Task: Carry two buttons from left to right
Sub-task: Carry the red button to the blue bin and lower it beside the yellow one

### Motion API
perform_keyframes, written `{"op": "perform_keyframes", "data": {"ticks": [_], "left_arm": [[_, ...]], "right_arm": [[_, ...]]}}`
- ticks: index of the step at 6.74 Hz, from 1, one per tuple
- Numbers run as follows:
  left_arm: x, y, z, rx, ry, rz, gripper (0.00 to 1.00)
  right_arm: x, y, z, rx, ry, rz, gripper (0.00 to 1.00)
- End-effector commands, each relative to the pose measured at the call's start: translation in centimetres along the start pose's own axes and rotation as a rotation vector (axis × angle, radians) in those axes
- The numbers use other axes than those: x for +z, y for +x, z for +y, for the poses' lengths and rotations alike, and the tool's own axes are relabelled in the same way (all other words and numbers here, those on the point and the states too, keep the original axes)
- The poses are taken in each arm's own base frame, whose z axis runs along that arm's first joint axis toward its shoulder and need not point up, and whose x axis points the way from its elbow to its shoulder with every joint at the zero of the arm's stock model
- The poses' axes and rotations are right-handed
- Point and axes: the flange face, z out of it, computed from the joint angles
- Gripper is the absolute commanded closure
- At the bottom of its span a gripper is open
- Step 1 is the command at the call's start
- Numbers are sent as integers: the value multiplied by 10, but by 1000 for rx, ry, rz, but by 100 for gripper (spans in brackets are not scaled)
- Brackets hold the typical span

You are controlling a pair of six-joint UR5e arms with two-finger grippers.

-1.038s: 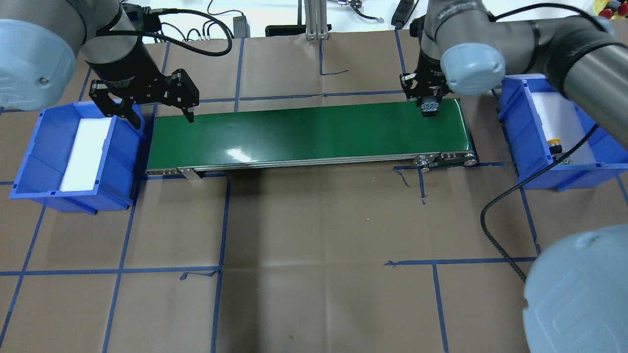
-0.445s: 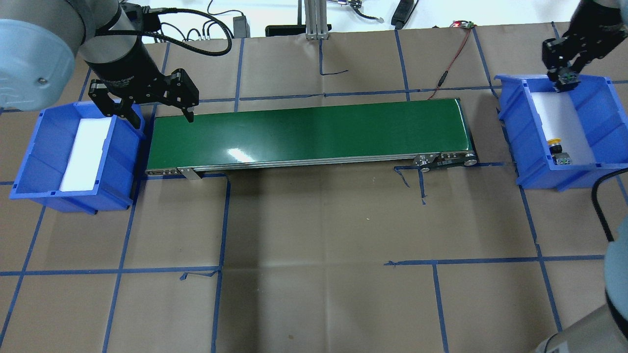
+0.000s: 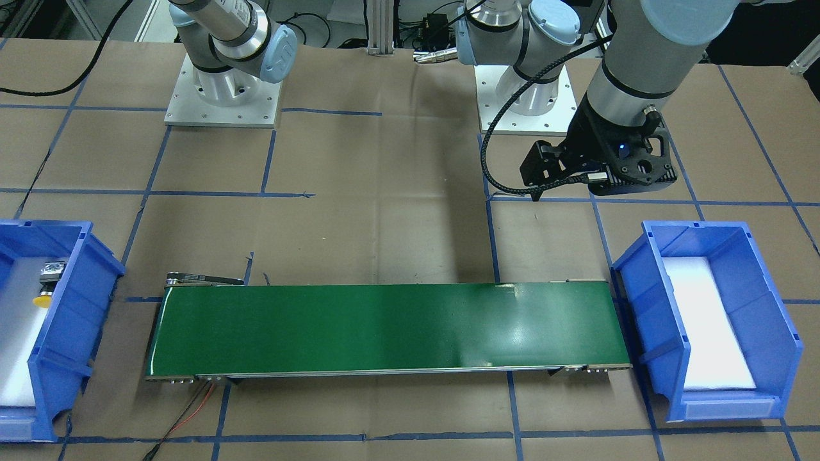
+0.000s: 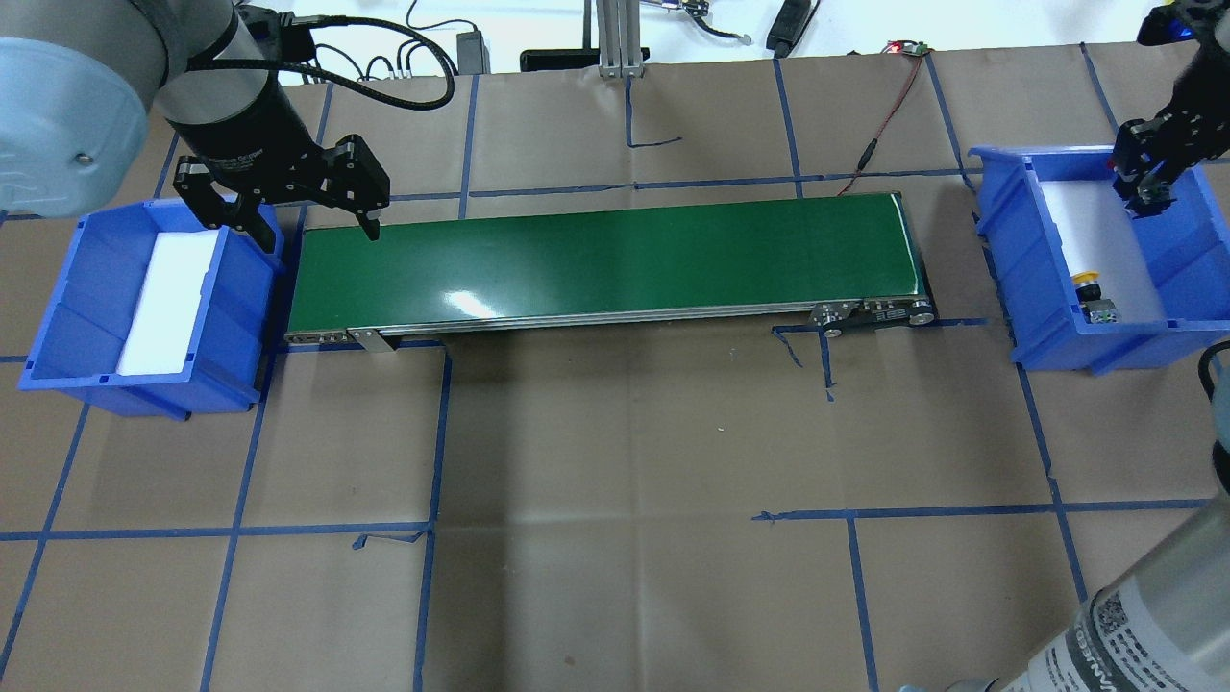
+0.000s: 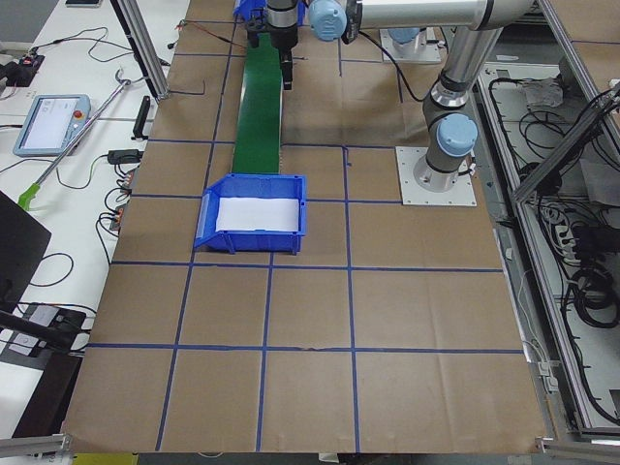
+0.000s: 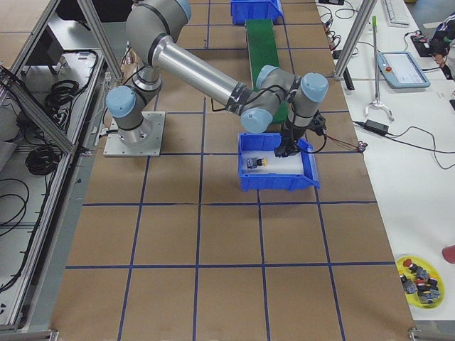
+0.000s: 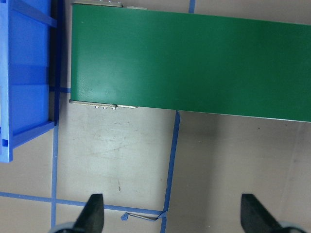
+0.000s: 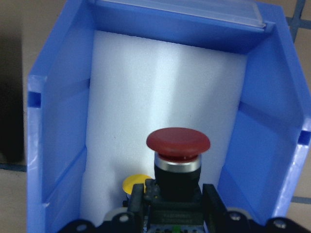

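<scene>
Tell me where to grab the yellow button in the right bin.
Take the yellow button by its black body, between cap and grey-green rear block, coming straight down. It lies on its side in the right blue bin, axis along the bin's length, so a pinch across the bin should probably seat on the body. The right gripper holds the red button; release it first.

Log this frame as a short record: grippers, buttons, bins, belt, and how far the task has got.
left gripper: open, empty, over the bare table near the conveyor belt's end beside the left bin
right gripper: shut on the red button, over the right bin
red button: held, not yet released
yellow button: lying in the right bin
left bin: only white foam shows
conveyor belt: nothing on it
progress: one button delivered, the second about to be
</scene>
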Motion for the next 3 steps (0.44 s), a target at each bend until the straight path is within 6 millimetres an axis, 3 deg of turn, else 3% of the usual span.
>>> {"op": "perform_keyframes", "data": {"ticks": [1, 3], "left_arm": [[-1, 0, 0, 0, 1, 0, 0], [-1, 0, 0, 0, 1, 0, 0]], "right_arm": [[37, 7, -13, -12, 0, -2, 96], [67, 8, -18, -18, -40, -22, 96]]}}
